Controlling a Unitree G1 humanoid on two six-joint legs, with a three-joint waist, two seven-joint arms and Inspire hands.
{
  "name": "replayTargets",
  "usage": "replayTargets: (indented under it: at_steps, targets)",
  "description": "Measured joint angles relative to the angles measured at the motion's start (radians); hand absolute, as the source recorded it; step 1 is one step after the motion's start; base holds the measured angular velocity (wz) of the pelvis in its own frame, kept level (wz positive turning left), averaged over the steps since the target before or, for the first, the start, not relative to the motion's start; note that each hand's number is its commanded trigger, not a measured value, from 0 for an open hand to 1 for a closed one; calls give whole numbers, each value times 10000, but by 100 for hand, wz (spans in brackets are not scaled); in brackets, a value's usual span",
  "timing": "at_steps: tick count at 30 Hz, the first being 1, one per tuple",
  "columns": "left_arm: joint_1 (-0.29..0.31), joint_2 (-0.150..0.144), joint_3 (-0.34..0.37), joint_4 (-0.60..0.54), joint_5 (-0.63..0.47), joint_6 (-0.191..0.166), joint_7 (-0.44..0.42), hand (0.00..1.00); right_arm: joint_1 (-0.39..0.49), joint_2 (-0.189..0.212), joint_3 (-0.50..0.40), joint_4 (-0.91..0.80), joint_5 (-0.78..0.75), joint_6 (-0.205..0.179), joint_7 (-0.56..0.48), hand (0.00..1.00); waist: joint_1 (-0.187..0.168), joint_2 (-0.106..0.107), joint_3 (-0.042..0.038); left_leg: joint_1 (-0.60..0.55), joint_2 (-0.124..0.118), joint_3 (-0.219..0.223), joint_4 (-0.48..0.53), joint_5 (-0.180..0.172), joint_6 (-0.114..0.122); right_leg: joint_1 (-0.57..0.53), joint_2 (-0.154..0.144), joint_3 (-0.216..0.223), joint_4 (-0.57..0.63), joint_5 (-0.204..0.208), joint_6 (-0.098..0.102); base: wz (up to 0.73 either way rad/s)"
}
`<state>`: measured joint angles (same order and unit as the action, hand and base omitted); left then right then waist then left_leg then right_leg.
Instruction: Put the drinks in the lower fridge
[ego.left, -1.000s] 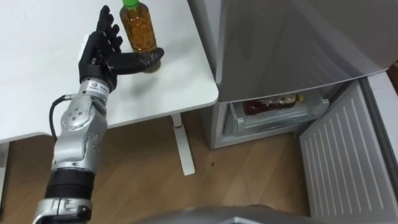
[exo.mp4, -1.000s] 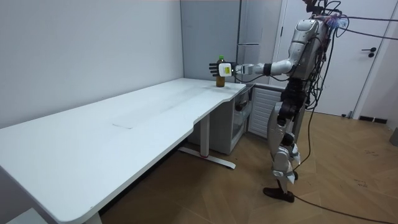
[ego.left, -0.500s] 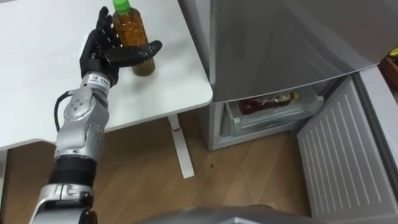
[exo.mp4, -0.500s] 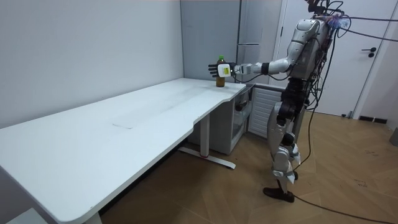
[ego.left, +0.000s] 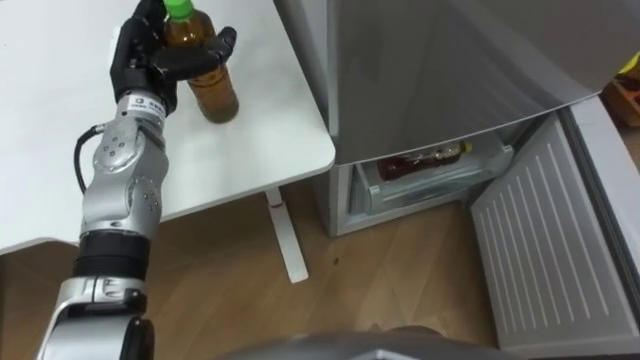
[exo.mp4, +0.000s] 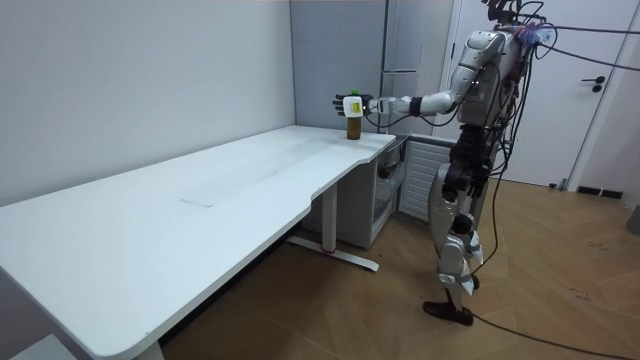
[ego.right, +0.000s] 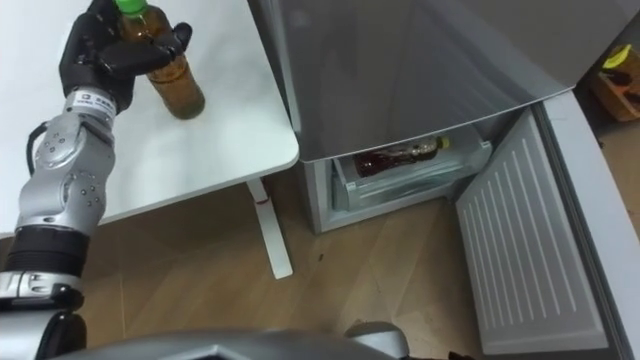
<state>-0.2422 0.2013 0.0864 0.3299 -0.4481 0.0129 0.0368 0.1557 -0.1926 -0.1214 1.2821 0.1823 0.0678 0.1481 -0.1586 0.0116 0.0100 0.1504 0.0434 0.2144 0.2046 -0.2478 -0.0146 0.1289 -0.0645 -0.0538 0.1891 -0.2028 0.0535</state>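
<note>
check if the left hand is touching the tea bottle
Touching. The left eye view shows the left hand curled round the upper part of the bottle, with its thumb lying across the bottle's front.

Our left arm comes in from the lower left of the eye views and reaches just past twelve o'clock. It is clearly bent at the elbow, and the silver forearm ends in a black wrist. Our left hand (ego.left: 148, 58) has its thumb side turned toward us. Its fingers curl round the far side of the bottle (ego.left: 215, 95), and the thumb wraps across the near face, pointing to three o'clock. In the room view we stand upright, with that forearm held roughly level at chest height and stretched toward the room view's left.
</note>
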Motion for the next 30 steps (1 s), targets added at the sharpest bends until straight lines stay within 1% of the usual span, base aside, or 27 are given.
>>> replayTargets:
  at_steps: [3,5,7,16,20,21,23,25,29,30]
  targets:
    - [-16,171,-1,1,42,195,21,100,4,1,0,-107,-137,129,-34,0,-7,-21,-15,-10,0,1,-1,0,0,-14,0,1,0,0,0,0]
    - [-15,185,-6,3,46,277,44,100,-43,3,26,-181,-222,208,-29,0,17,-48,-30,-14,0,1,-2,0,0,-20,0,0,6,0,0,0]
    - [-15,186,-33,3,62,344,44,100,-41,13,51,-306,-222,208,-11,0,19,-64,-37,-32,0,5,-1,0,0,-36,0,0,7,1,0,0]
    - [-18,177,-254,-6,57,407,-97,100,-209,14,211,-842,-208,168,178,0,7,-37,-54,-56,5,5,20,0,0,22,-6,-19,-7,5,-3,0]
    - [-18,171,-363,-5,-133,467,-130,100,-195,31,254,-1212,-220,148,158,0,12,18,-22,10,5,3,1,1,-1,88,-6,-23,-25,5,-3,0]
    - [-18,171,-452,-6,-230,471,-138,100,-206,34,350,-1300,-211,71,158,0,1,26,-18,14,5,2,-1,1,-2,97,-5,-27,-35,5,-3,0]
    - [-18,110,-660,-25,-484,469,-196,100,-211,17,603,-1506,-209,-24,145,0,27,31,-9,10,5,-5,-3,1,-1,103,-4,-28,-37,5,-3,0]
    - [-18,52,-784,-28,-675,468,-249,100,-232,61,651,-1757,-220,-42,146,0,26,30,-6,14,5,-5,-3,1,-1,102,-4,-20,-32,5,-3,0]
    - [-19,-4,-1029,-203,-589,468,-502,100,-484,86,1091,-2394,-395,-54,169,0,102,26,-2,-89,6,23,6,3,-4,-58,-8,-22,16,9,-8,-3]
    - [-18,-64,-1169,-261,-578,468,-549,100,-596,103,1284,-2511,-454,-137,179,0,187,20,1,-85,7,19,7,4,-4,-68,-8,-21,17,12,-10,0]
